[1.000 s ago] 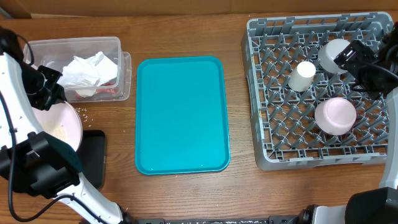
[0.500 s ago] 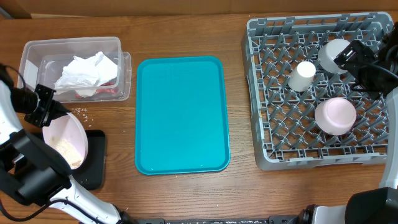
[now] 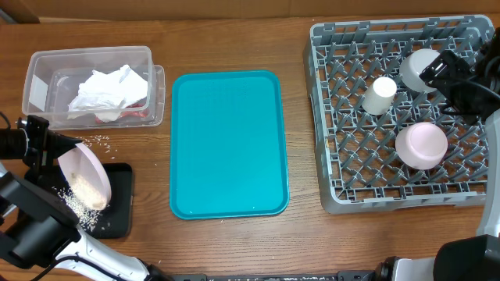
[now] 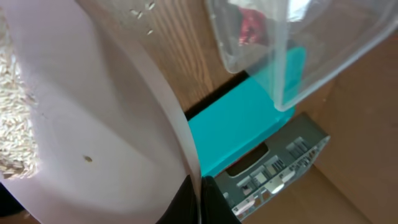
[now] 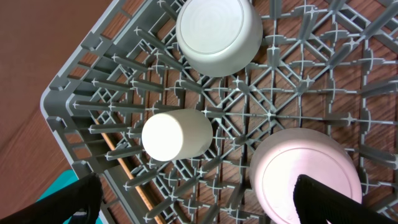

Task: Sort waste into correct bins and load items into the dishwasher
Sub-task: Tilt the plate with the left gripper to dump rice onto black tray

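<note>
While my left gripper [image 3: 48, 145] is clamped shut on the rim of the round pale-pink plate [image 3: 78, 165], I start with what it carries. The plate hangs steeply tilted off the near left corner of the teal serving tray [image 3: 228, 144]. The loose white rice-like crumbs [image 4: 15, 112] are heaped at its low edge, above the shallow black rectangular tray [image 3: 121, 195] beneath it. I judge the plate stiff, smooth and breakable. It is light enough for a rim pinch but apt to swivel between the jaws, so the hold belongs deep on the rim. The crumbs look dry and quick to scatter, better poured than picked. I count one plate and one black tray; the crumbs are past counting, and some stray grains [image 3: 98, 141] lie on the wood left of the teal tray. Farther back, left of the teal tray's far end, one clear rectangular plastic tub [image 3: 35, 66] holds one crumpled white paper napkin [image 3: 105, 90]. It looks soft and nearly weightless, to be grabbed anywhere. Under its edge is one small red wrapper [image 3: 134, 114], thin and probably slick. Right of the teal tray stands one large square grey plastic dish rack [image 3: 319, 117]. It holds one small white cup [image 3: 381, 95] and two upturned bowls, a pale grey bowl [image 3: 420, 69] and a pinkish-white bowl [image 3: 422, 144]. My right gripper [image 5: 199, 202] hovers over that rack, jaws wide, holding nothing.
</note>
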Robot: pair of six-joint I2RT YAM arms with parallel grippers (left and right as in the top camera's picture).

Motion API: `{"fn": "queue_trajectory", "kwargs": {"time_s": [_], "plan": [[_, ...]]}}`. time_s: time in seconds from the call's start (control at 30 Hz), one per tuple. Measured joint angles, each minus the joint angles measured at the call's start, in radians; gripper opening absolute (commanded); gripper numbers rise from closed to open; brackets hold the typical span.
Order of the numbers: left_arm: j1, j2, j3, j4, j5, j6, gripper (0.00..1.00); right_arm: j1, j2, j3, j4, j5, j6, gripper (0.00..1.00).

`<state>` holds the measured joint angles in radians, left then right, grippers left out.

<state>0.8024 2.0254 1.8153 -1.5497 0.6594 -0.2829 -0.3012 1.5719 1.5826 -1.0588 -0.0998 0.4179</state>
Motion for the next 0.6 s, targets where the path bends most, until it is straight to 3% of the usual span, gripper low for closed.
{"fn": "queue_trajectory", "kwargs": {"time_s": [0.6], "plan": [[0.084, 0.000, -0.003, -0.104, 0.116, 0.130, 0.04, 0.000, 0.000, 0.000, -0.001, 0.000, -0.001, 1.00]]}}
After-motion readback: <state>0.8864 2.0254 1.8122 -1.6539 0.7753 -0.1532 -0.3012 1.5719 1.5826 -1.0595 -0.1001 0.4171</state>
